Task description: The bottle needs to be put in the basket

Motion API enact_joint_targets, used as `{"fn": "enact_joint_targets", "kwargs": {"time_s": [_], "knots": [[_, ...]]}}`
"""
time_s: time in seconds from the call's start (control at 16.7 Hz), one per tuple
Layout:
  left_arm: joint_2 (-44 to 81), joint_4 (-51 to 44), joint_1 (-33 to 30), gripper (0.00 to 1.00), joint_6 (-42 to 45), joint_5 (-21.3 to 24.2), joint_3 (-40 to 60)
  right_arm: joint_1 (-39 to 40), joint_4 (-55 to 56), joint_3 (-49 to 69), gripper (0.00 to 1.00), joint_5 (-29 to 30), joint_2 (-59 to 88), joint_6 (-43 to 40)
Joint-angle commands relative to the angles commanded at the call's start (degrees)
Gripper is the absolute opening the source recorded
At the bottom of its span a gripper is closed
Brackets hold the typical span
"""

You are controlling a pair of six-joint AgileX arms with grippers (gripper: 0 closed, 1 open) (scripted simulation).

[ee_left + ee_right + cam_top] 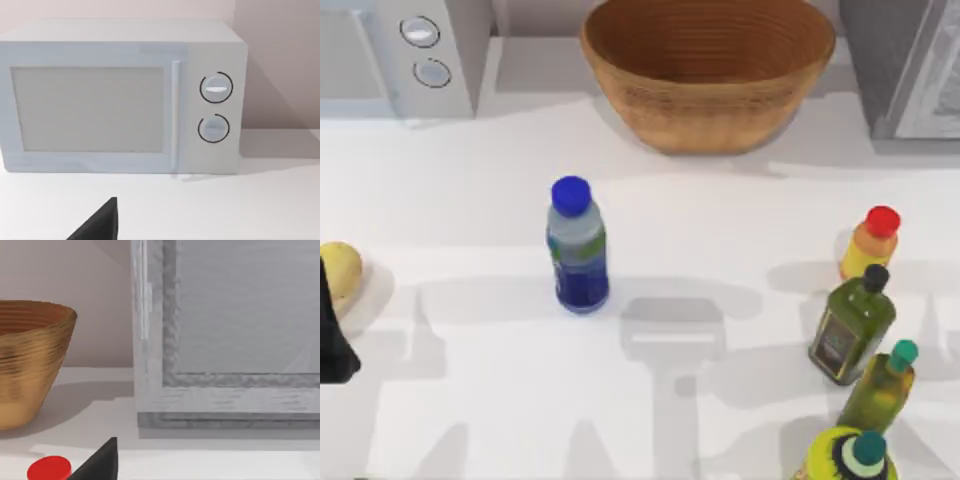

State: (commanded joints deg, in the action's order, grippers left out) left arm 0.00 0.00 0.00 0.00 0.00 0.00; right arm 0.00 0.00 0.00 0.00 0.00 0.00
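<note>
One bottle (578,247) stands upright mid-counter (470,330), well apart from the basket (708,75) at the far edge. My left claw (332,340) sits at the left edge; I cannot tell its opening.

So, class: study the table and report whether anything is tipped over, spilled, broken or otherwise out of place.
Nothing stands out. The bottle stands upright and capped on the table, apart from the basket, which sits level at the back. The bottles at the right edge are upright too, and no spill shows.
</note>
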Motion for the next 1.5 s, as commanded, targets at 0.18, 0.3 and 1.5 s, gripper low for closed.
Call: {"fn": "enact_joint_targets", "kwargs": {"time_s": [0.18, 0.3, 1.5], "knots": [[0.53, 0.5, -0.07, 1.0, -0.01, 0.15, 0.03, 0.0, 0.0, 0.0, 1.0, 0.0, 0.0, 0.0], [3.32, 3.14, -0.47, 1.0, -0.03, 0.99, 0.23, 0.0, 0.0, 0.0, 1.0, 0.0, 0.0, 0.0], [101.04, 83.64, -10.62, 1.0, 3.67, 23.56, 10.93, 0.0, 0.0, 0.0, 1.0, 0.0, 0.0, 0.0]]}}
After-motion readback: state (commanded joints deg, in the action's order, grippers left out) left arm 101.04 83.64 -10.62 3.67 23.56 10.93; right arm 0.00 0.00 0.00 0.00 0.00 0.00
